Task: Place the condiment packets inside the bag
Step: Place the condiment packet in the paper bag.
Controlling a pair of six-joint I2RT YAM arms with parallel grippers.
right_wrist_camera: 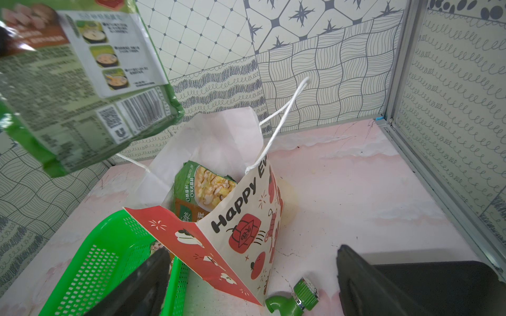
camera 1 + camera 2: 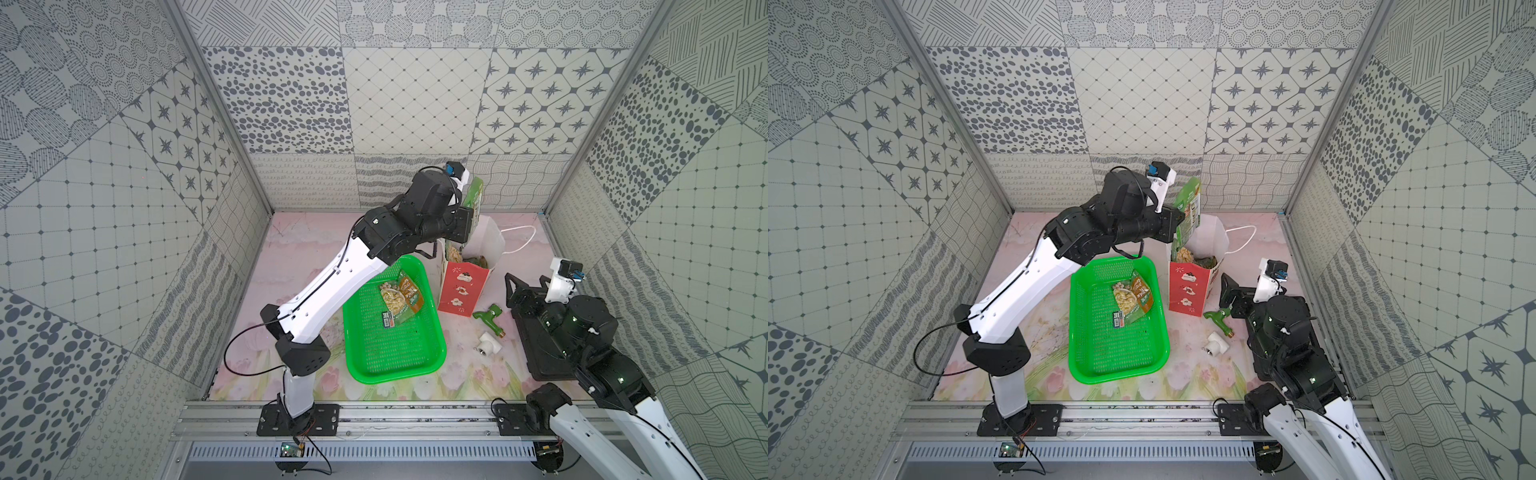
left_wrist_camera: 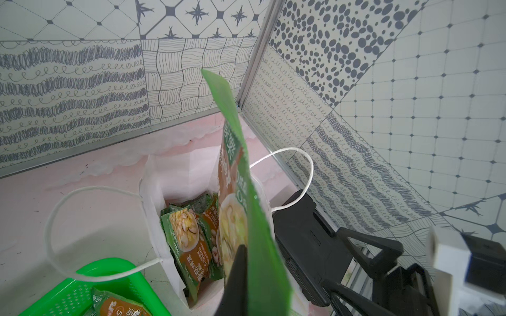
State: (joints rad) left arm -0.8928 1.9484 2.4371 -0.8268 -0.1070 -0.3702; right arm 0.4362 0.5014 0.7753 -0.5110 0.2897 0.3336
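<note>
In both top views the left gripper (image 2: 464,222) is pinched tight on a big green packet (image 2: 473,195). It holds the packet up in the air over the open bag (image 2: 461,291). The bag stands at 1 o'clock from the basket (image 2: 395,375), just beside it. More packets (image 2: 401,297) lie in the basket.

In the left wrist view the packet shows its thin edge and points down at the bag's mouth. Some packets lie inside the bag. A white cord (image 3: 304,167) loops close by.

In the right wrist view the right gripper (image 1: 252,250) is spread wide and holds nothing. It sits near the bag's red side. The packet hangs well above the mouth.

I think the job now is the drop. Go lower first, so the packet's bottom edge is between the white walls. Then let go. Keep it on edge so it slips in, and stay off the cord. The bag is thin paper and could tip, so do not bump it.
</note>
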